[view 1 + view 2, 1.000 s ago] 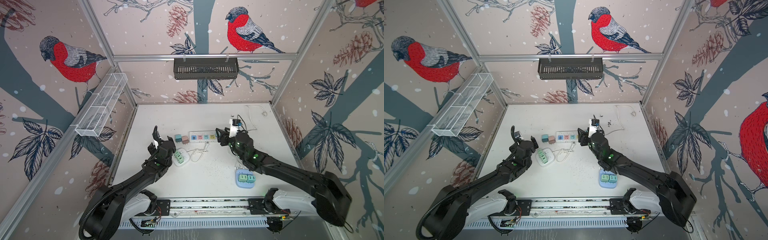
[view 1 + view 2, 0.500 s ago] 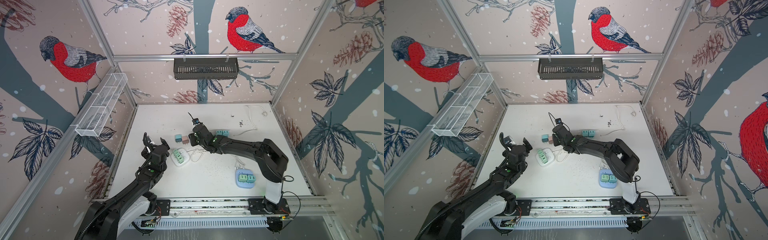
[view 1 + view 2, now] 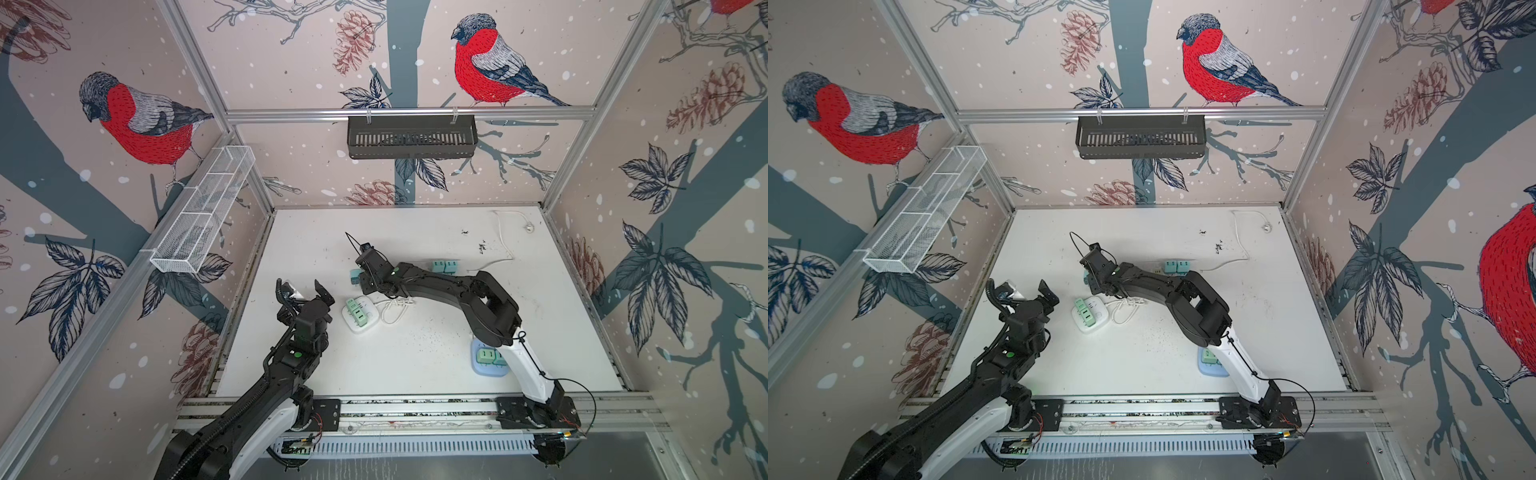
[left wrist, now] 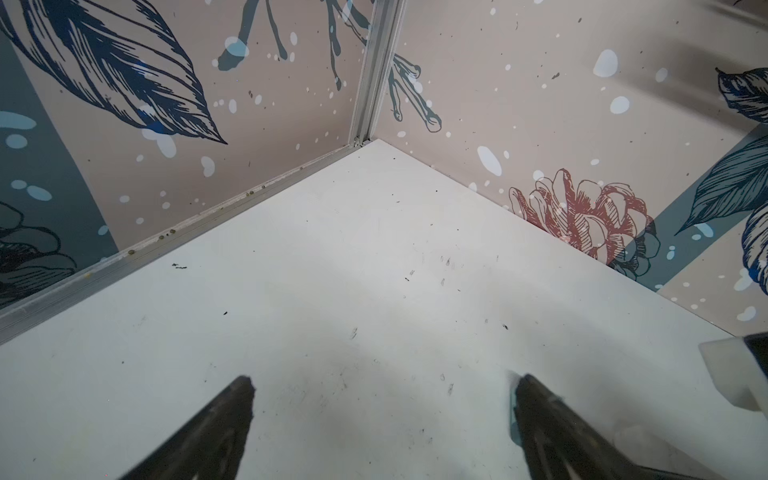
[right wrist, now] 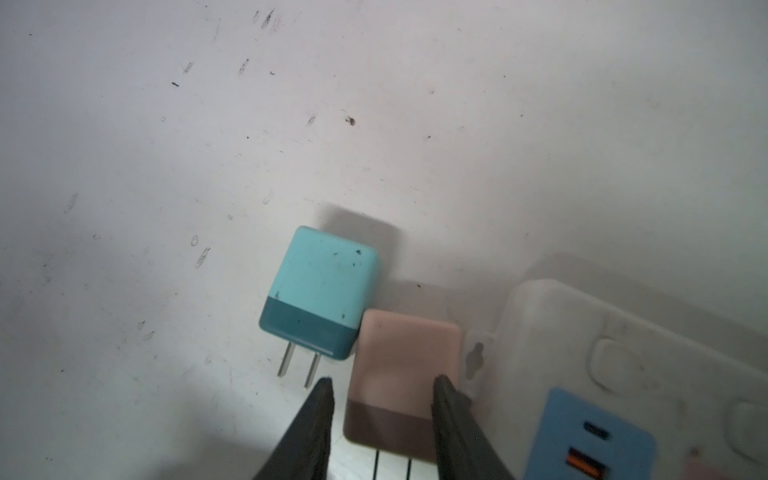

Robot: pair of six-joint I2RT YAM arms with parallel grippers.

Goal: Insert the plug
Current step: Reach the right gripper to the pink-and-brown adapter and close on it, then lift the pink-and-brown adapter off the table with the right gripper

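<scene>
Two pincers: right pincer [image 5: 384, 380] now leftward, part open over pink plug [image 5: 409, 357]; left pincer [image 4: 384, 379] agape.

White, scuffed table [image 5: 166, 166]; pink plug [image 5: 405, 365] brown-based; turquoise plug [image 5: 322, 282] teal-based; power strip [image 5: 623, 332] white; walls [image 3: 291, 62] bullfinch-patterned.

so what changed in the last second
The right gripper swung leftward across the table and came down over the pink plug. The left gripper pulled back slightly, open and empty. The teal plug, small white power strip and blue power strip stayed put.
</scene>
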